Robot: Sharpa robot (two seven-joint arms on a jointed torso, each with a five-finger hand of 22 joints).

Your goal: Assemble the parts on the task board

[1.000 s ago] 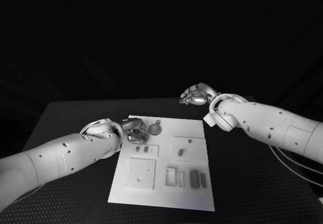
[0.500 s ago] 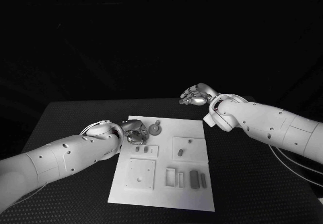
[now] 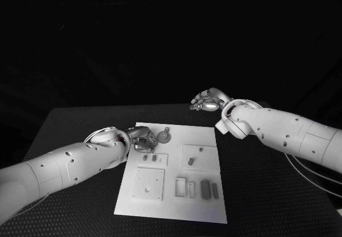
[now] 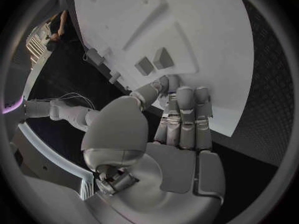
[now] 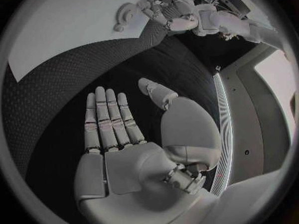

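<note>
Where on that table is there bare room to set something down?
Bare black table lies left of the task board, beyond the left hand, and between the board's right edge and the right arm. The board itself is crowded with parts and the round part by the left hand's fingers.

Left arm enters from the near left and reaches forward, its hand (image 3: 143,139) turned down with fingers (image 4: 186,115) curled and side by side, thumb tip at the fingertips. Right arm enters from the right, forearm angled inward, wrist bent. Right hand (image 3: 207,100) is raised at the far end of the arm — fingers (image 5: 107,119) extended together, thumb set apart, palm bare.
</note>
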